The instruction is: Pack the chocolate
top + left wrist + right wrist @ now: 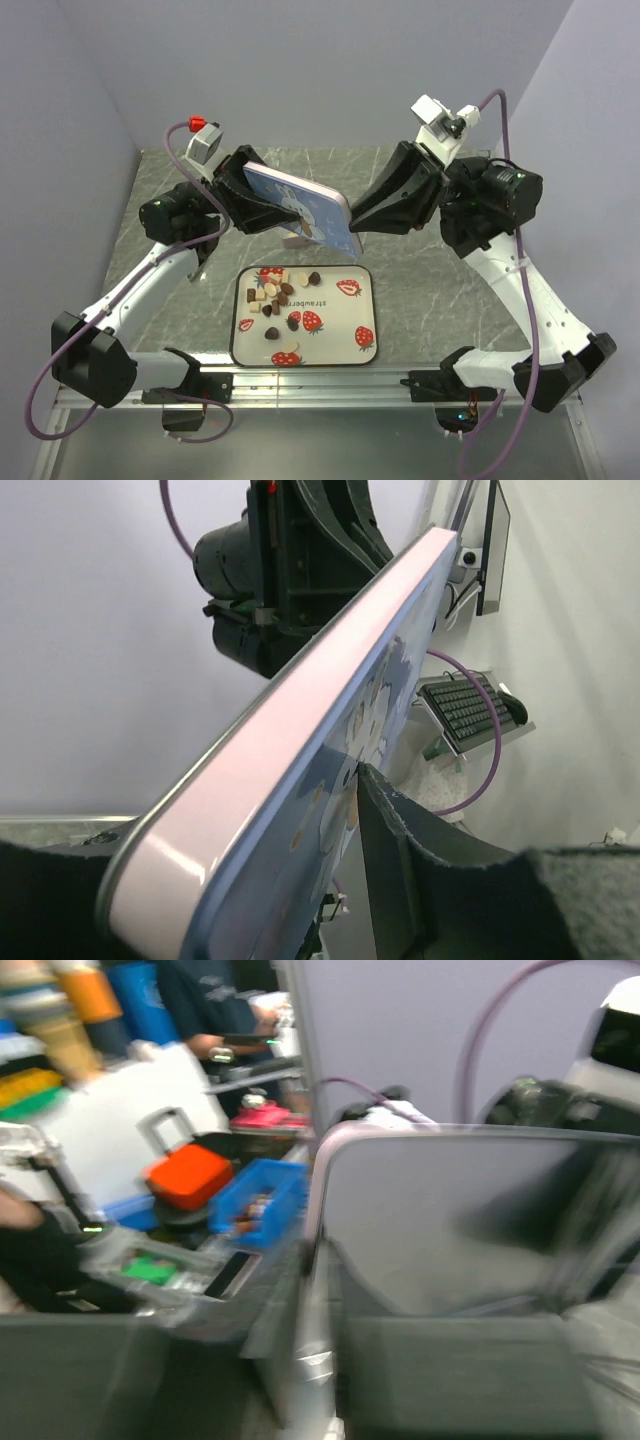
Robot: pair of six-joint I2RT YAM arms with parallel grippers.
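The chocolate (275, 293), several small dark brown, light brown and cream pieces, lies on the upper left part of a strawberry-print tray (370, 318). A shallow blue printed tin with a pink side (300, 205) is held tilted in the air above the tray's far edge. My left gripper (248, 200) is shut on its left end. My right gripper (356, 222) is shut on its right end. In the left wrist view the tin (290, 760) fills the middle, and one finger (400, 870) presses its printed face. The blurred right wrist view shows the tin's silver inside (450, 1220) with its edge between my fingers (290, 1340).
The tray sits on a grey marble-pattern table (440, 300) enclosed by lilac walls. A small pale object (297, 238) sits on the table under the raised tin. A metal rail (320, 385) runs along the near edge between the arm bases.
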